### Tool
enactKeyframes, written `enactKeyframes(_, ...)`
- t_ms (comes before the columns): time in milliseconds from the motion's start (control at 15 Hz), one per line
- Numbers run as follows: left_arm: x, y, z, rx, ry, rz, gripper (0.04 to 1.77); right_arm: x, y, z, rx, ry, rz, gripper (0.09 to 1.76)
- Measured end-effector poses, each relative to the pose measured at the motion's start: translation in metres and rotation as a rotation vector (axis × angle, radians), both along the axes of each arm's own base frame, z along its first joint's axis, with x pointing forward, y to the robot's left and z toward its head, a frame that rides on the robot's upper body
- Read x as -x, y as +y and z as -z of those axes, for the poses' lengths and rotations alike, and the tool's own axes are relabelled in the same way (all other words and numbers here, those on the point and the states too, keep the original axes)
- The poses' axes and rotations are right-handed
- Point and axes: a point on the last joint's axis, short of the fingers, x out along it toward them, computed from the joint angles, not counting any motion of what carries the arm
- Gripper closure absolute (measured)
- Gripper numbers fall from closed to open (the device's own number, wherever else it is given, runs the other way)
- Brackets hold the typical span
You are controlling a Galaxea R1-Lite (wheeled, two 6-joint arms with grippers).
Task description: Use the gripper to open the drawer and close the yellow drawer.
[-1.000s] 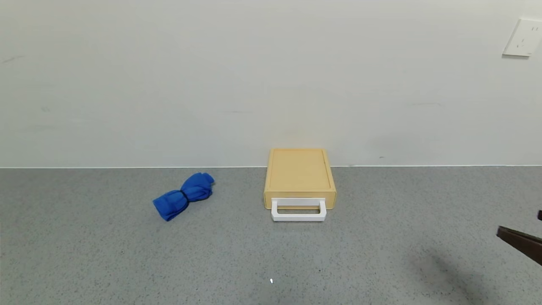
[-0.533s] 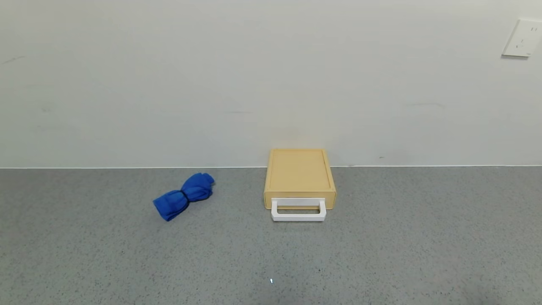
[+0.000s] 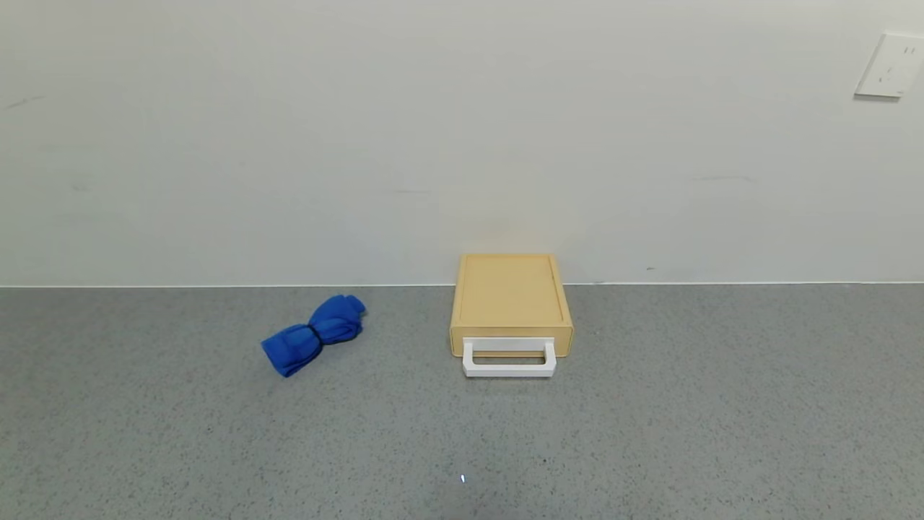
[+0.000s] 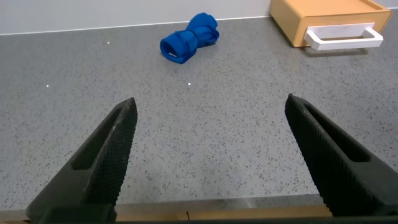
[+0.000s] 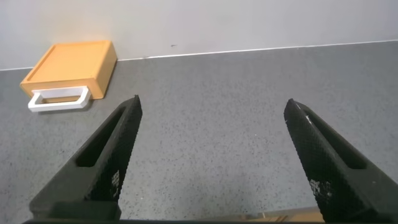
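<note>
The pale-yellow drawer unit (image 3: 510, 300) stands against the wall at the back middle of the grey counter, with its white loop handle (image 3: 509, 359) facing me; it looks shut. It also shows in the left wrist view (image 4: 329, 18) and the right wrist view (image 5: 71, 65). Neither gripper shows in the head view. My left gripper (image 4: 211, 106) is open and empty over the counter's near edge, far from the drawer. My right gripper (image 5: 212, 106) is open and empty, also back over the near edge.
A blue bundled cloth (image 3: 312, 334) lies left of the drawer, also in the left wrist view (image 4: 188, 38). A white wall socket (image 3: 889, 65) is at the upper right. The grey speckled counter (image 3: 650, 433) meets the wall behind.
The dark tip of my right arm, at the right edge of the head view a second ago, has withdrawn out of that view. The drawer and cloth have not moved.
</note>
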Motion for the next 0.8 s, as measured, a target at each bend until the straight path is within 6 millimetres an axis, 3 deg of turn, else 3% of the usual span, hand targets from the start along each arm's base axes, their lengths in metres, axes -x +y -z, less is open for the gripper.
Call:
enactKeyframes(200, 0.000, 0.000, 0.000, 0.000, 0.000, 0.000, 0.09, 0.006, 0.003, 0.018, 0.019, -0.006, -0.059, 0.16)
enactKeyframes(400, 0.000, 0.000, 0.000, 0.002, 0.000, 0.000, 0.09, 0.007, 0.005, 0.050, 0.091, -0.057, -0.079, 0.15)
enactKeyframes(667, 0.000, 0.000, 0.000, 0.003, 0.000, -0.001, 0.09, -0.015, 0.005, 0.097, 0.141, -0.134, -0.034, 0.15)
enactKeyframes(800, 0.000, 0.000, 0.000, 0.003, 0.000, -0.001, 0.09, -0.023, 0.006, 0.118, 0.103, -0.111, -0.106, 0.15)
